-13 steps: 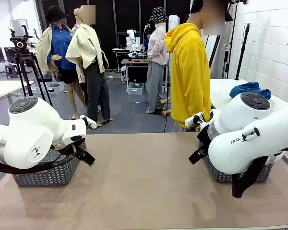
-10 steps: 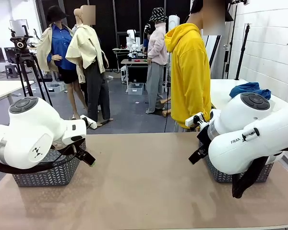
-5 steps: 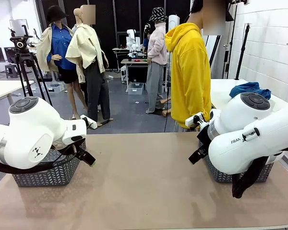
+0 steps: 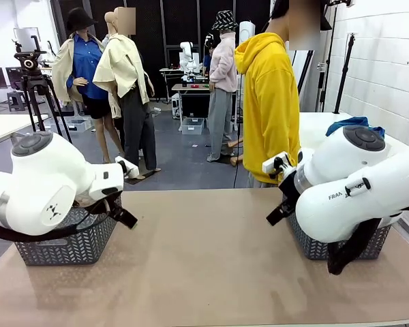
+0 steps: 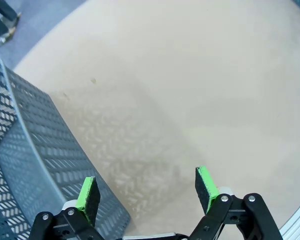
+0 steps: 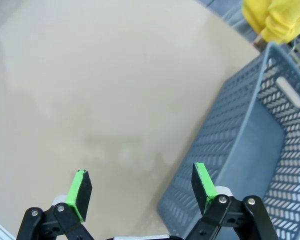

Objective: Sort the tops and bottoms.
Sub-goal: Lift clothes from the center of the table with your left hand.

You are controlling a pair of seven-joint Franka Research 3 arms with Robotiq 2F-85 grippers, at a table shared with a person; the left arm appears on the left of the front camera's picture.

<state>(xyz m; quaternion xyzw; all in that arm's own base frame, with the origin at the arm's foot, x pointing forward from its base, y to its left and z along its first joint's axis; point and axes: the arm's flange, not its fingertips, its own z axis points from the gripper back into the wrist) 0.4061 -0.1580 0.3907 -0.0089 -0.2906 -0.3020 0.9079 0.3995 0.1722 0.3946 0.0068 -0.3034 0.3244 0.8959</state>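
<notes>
Front view has the tan table running across the picture, with a grey mesh basket at each end of it. The left gripper hangs well above the tabletop beside the left basket, on that basket's inner side, while the right gripper hangs beside the right basket, again on the side facing the middle of the table. Left wrist view looks down along that gripper's two green pads: they stand wide apart with nothing between them, one over the basket's wall and one over bare table. Right wrist view shows the same for the other arm: its green pads are spread fully with tabletop and the basket's near corner under the gap, and that corner sits just beside one finger. Neither gripper touches a basket or any cloth. A person in a yellow hoodie stands at the far edge of the table, nearer the right basket, and a yellow sleeve appears past that basket's far rim in the right wrist view. A blue garment lies bunched on a white table behind the right arm, well apart from both grippers and partly hidden by the arm.
</notes>
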